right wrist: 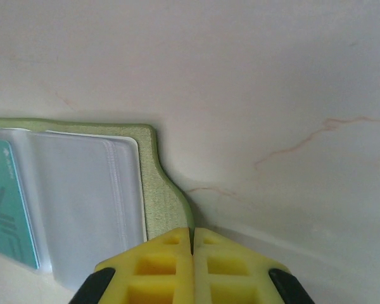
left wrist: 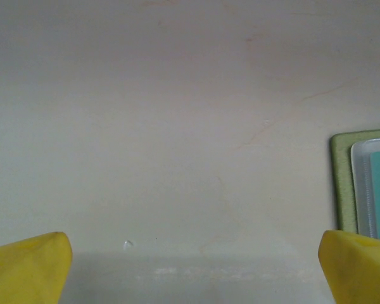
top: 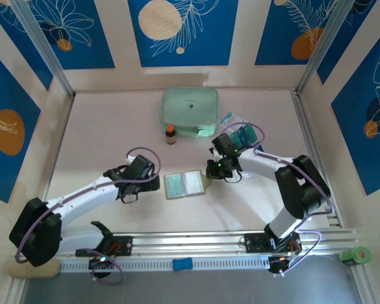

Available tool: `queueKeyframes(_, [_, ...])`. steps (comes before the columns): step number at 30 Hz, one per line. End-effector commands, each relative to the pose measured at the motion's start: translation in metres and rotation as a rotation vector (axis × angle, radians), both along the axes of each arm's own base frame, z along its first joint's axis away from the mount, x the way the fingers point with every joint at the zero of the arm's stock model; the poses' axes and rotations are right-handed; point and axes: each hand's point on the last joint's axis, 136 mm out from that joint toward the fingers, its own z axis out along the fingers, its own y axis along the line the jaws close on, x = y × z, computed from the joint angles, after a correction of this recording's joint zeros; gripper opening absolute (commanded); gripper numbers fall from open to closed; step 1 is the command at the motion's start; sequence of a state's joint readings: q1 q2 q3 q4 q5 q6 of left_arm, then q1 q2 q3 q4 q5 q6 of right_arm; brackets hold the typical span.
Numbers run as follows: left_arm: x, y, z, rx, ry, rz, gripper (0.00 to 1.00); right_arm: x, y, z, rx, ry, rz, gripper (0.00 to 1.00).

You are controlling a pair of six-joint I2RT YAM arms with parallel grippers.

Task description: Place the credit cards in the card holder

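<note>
I see the holder (top: 185,185) lying open mid-worktop (top: 107,126), nearer the front edge, a teal card (right wrist: 6,202) in one clear pocket, my right claw (right wrist: 191,240) shut but empty just over its strap tab, and my left claw (left wrist: 190,272) released wide just beside its left edge.

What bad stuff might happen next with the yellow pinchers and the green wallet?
The right gripper seems to pinch only the thin strap tab of the card holder, so it may slip out.
Pulling the tab might drag the open holder and jiggle the teal card in its pocket.
The left gripper is open, not holding it down.
</note>
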State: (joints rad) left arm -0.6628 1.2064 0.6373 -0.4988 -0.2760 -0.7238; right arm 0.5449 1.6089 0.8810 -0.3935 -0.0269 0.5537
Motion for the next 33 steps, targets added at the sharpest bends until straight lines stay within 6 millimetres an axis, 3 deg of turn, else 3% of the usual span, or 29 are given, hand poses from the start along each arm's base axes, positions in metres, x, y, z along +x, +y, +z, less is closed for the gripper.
queueKeyframes(1, [0.009, -0.012, 0.008, -0.041, -0.013, -0.024, 1.00, -0.004, -0.002, 0.008, 0.022, 0.000, 0.007, 0.20])
queueKeyframes(3, [0.009, -0.014, 0.007, -0.044, -0.007, -0.029, 1.00, -0.003, -0.001, 0.018, 0.036, -0.017, 0.009, 0.25])
queueKeyframes(7, [0.009, -0.017, 0.003, -0.051, 0.004, -0.036, 1.00, -0.001, 0.008, 0.038, 0.088, -0.041, 0.011, 0.22])
queueKeyframes(14, [0.010, -0.024, -0.008, -0.054, 0.027, -0.046, 1.00, -0.003, 0.046, 0.058, 0.191, -0.056, 0.063, 0.00])
queueKeyframes(24, [0.007, -0.029, -0.027, -0.022, 0.073, -0.070, 1.00, -0.015, 0.100, 0.036, 0.204, -0.022, 0.164, 0.00])
queueKeyframes(33, [0.005, -0.031, -0.035, -0.008, 0.094, -0.080, 1.00, -0.017, 0.110, 0.017, 0.192, 0.014, 0.178, 0.00])
